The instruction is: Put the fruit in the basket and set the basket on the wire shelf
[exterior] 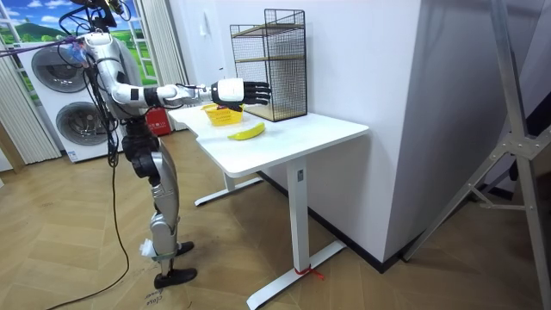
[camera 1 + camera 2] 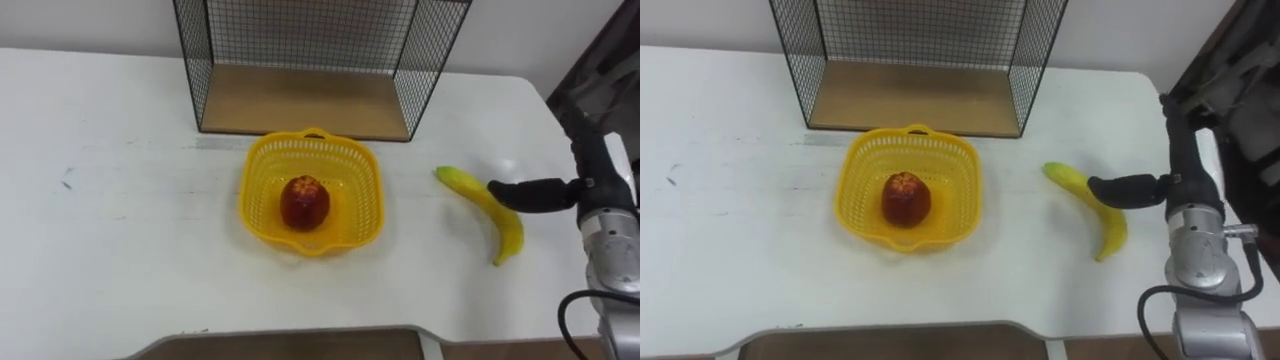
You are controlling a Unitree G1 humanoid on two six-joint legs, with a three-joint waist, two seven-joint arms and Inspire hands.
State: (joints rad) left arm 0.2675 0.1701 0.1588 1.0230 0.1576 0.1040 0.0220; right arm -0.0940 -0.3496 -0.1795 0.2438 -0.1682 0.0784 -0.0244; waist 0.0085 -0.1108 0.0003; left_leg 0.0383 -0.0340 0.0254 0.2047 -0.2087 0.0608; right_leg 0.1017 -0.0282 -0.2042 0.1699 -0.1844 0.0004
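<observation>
White rectangular table [image 2: 100, 250]: black wire-mesh shelf [image 2: 300, 40] at far centre. Yellow plastic basket [image 2: 355, 190] just near of it, holding a red apple [image 2: 304, 202]. Right hand [image 2: 530, 195], fingers straight and apart, hangs above the yellow banana [image 2: 500, 215], which lies right of the basket.

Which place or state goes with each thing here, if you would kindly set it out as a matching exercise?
Things:
1. red fruit
2. banana
3. wire shelf
4. right hand

Places or states:
a. standing behind the yellow basket
b. raised above the table, fingers straight
c. inside the basket
d. lying on the table, right of the basket

Pairs: 1-c, 2-d, 3-a, 4-b
</observation>
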